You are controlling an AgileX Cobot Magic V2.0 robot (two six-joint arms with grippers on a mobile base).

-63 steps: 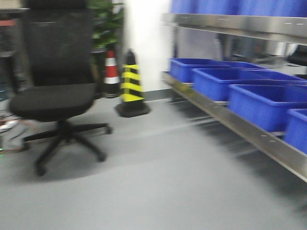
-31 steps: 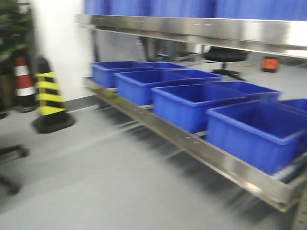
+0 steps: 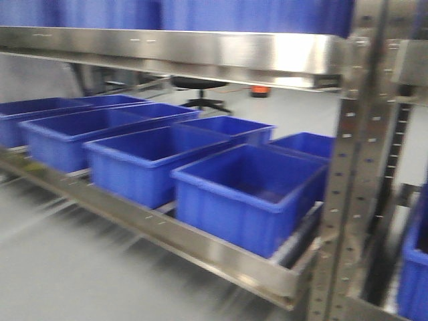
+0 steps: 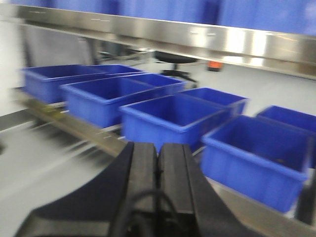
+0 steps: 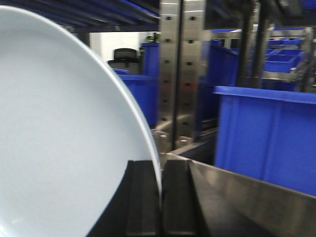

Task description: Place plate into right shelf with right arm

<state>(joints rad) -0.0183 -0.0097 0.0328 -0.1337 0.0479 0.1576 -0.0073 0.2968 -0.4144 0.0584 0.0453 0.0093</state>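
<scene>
Straight ahead of you, the steel shelf [image 3: 174, 50] fills the front view, with wide flat beams and a hole-punched upright [image 3: 348, 187] on the right. A row of open-topped blue bins [image 3: 251, 200] sits on its lower level. The nearest ones look empty, though the picture is smeared.

The plate [image 5: 59, 138] is not on the shelf yet. It stands on edge in the air, its rim pinched between the two fingers of your right claw [image 5: 161, 170]. In the right wrist view, a shelf beam and a bin lie just beyond it. Your left claw [image 4: 158, 153] is clenched on nothing, fingers pressed together, pointing toward the bins.

So the pick-up is done and the shelf is before you. What is left, I judge, is to turn further right to the bay past the upright, reach the right arm in, lay the plate on a level or in a bin, and let go. Mind the upright near the plate's rim.
</scene>
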